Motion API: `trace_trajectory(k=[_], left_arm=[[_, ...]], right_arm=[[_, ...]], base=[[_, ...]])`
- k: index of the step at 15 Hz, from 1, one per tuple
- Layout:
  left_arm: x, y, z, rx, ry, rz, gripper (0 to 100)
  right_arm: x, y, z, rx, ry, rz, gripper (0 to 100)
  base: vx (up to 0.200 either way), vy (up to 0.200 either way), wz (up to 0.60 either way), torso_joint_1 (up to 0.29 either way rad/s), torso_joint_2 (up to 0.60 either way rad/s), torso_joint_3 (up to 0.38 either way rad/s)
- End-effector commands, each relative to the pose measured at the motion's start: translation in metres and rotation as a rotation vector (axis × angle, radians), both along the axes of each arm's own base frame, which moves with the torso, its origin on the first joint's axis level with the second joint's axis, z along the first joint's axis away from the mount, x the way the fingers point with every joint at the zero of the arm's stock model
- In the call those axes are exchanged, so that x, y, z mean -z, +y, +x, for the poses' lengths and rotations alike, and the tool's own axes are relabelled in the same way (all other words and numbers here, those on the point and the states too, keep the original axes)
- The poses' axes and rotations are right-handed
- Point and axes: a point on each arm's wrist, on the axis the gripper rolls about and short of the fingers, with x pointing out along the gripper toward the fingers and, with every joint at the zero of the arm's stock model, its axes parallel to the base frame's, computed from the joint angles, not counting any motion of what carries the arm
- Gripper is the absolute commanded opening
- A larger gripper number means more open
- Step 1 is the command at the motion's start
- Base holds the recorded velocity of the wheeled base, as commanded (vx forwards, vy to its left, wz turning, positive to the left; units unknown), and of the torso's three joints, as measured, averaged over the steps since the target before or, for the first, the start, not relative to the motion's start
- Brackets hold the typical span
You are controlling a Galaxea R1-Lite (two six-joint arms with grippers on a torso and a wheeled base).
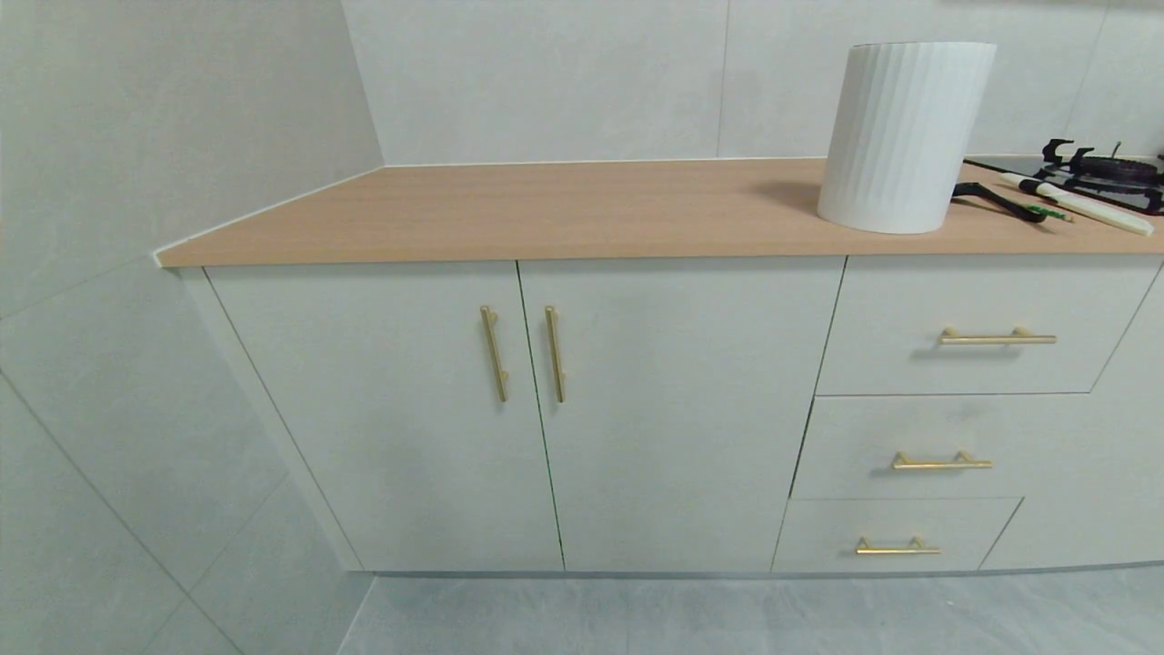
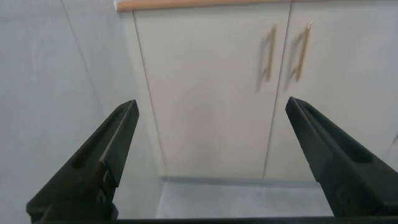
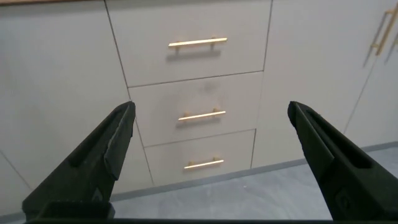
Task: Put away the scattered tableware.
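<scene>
On the wooden countertop (image 1: 546, 209), right of a white ribbed container (image 1: 900, 136), the utensils (image 1: 1087, 206) lie flat, long axes slanting rightward toward the front edge. Left gripper (image 2: 211, 102) gapes wide facing cabinet doors (image 2: 199, 62); right gripper (image 3: 211, 106) likewise, facing drawers (image 3: 196, 62).

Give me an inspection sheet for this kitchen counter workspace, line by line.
Surface: light wooden countertop.
Job's things: black-handled utensil and white-handled utensil lying loose at the countertop's right end, beside a tall white ribbed container.
Clutter: nothing seen.
Grippers: left gripper open, facing white double doors; right gripper open, facing three white drawers; both empty.
Cables: nothing seen.
Surroundings: black stove grate at right, grey tiled walls, grey floor.
</scene>
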Motion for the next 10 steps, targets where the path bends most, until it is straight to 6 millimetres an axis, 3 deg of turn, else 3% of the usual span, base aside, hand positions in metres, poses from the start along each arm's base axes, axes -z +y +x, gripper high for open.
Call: trace_trajectory(k=[1,4,10], left_arm=[[0.022,-0.001,0.006,-0.027,0.032,0.007,100],[0.047,-0.002,0.018,0.043,0.063,0.014,100],[0.052,-0.004,0.018,0.129,0.115,0.002,100]], right_arm=[[0.020,0.000,0.008,-0.014,0.059,-0.001,100],[0.031,0.002,0.013,-0.077,0.079,-0.002,100],[0.036,0.004,0.013,-0.201,0.132,-0.010,100]], base=[[0.000,0.000,0.00,0.000,0.00,0.000],[0.000,0.000,0.00,0.000,0.00,0.000],[0.000,0.000,0.00,0.000,0.00,0.000]])
